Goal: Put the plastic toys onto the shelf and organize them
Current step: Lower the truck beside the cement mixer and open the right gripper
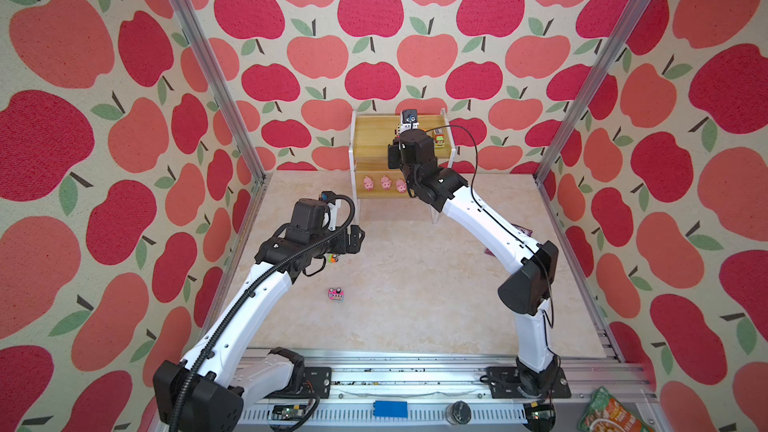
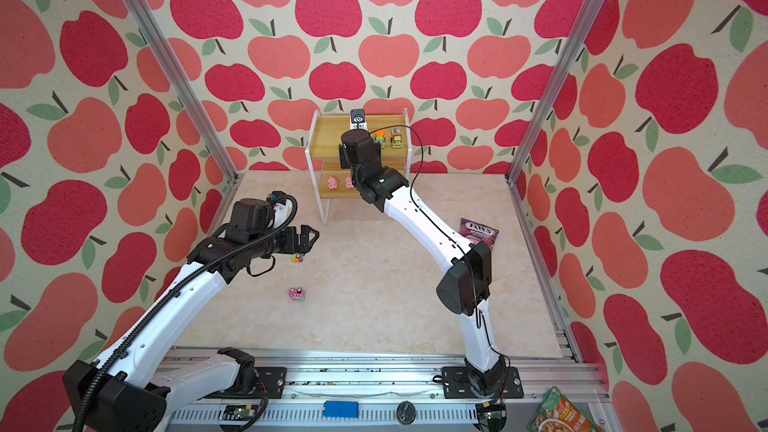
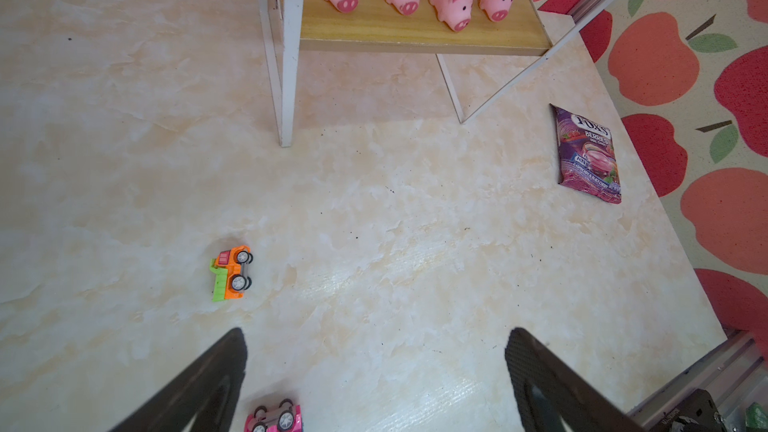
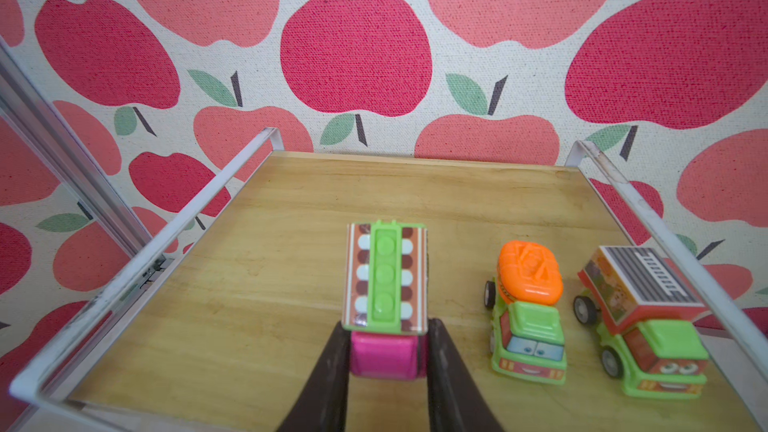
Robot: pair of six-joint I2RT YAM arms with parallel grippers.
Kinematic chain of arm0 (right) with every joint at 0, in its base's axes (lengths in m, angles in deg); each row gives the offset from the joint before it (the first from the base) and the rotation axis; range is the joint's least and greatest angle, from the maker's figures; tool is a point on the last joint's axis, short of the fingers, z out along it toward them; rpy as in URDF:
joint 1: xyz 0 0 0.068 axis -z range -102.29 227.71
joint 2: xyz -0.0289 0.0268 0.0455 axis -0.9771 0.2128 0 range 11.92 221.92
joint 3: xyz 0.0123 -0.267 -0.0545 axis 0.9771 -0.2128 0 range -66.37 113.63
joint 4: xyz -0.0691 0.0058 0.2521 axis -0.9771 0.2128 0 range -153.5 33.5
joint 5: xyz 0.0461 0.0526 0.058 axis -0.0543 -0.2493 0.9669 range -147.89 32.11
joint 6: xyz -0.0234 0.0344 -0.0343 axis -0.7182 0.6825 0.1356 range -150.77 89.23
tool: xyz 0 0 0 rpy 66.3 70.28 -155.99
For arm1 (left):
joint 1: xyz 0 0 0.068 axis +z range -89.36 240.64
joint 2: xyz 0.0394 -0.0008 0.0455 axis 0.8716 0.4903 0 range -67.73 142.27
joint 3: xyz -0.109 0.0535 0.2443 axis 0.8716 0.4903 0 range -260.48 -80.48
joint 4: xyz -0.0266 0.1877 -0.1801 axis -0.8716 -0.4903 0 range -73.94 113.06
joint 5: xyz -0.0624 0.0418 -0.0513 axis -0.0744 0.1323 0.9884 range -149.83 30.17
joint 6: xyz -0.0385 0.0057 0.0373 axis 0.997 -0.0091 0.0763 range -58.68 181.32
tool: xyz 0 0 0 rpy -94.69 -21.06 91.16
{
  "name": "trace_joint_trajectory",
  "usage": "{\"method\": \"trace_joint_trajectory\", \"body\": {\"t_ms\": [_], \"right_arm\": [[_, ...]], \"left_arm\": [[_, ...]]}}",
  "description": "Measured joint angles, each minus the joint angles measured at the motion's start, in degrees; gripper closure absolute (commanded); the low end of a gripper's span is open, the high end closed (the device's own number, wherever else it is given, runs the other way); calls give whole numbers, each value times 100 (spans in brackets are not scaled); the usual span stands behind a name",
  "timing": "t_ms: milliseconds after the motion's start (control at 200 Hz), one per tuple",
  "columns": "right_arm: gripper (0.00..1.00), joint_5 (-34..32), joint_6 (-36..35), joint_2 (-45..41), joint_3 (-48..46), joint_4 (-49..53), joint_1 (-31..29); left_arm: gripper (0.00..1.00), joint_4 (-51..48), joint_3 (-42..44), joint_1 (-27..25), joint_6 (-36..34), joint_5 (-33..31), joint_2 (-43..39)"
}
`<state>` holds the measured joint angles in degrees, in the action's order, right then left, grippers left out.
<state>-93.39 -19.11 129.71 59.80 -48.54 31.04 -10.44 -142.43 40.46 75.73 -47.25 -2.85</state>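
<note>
- Top views: the shelf (image 1: 374,135) is seen at the far edge of the table (image 1: 415,284), against the apple-patterned wall.
- The right arm is reached over the shelf's upper board. Its fingers are hidden under the wrist here, so the grip cannot be judged from these views.
- Three pigs (image 1: 386,182) are visible in a row on the lower board. The rest of that board is covered by the arm.
- The left gripper (image 2: 309,236) is held high over the table with its jaws wide apart and nothing between them.
- An orange-and-green truck (image 2: 297,258) lies on the table just beside that gripper. A pink truck (image 2: 297,295) lies nearer the robot base. A purple candy bag (image 2: 478,232) lies flat at the right side of the table.
- Left wrist view: both fingers are spread wide and empty. Four pigs are counted on the lower board, snouts outward. Both loose trucks are shown with their wheels turned up toward the camera.
- Right wrist view: the right gripper (image 4: 386,347) is clamped on the pink cab of a green-and-brown truck (image 4: 384,280) over the middle of the upper board. Whether its wheels touch the board cannot be told.
- An orange-drum truck (image 4: 528,305) and a striped-roof truck (image 4: 640,317) stand upright side by side at the board's right end, apart from the held one.
</note>
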Motion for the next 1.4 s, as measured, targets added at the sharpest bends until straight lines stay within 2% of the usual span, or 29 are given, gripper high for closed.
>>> {"method": "trace_joint_trajectory", "body": {"t_ms": [1131, 1396], "right_arm": [[73, 24, 367, 452, 658, 579, 181], [73, 109, 431, 820, 1091, 756, 260]], "left_arm": [[1, 59, 15, 85, 2, 142, -2], [0, 59, 15, 107, 2, 144, -2]]}}
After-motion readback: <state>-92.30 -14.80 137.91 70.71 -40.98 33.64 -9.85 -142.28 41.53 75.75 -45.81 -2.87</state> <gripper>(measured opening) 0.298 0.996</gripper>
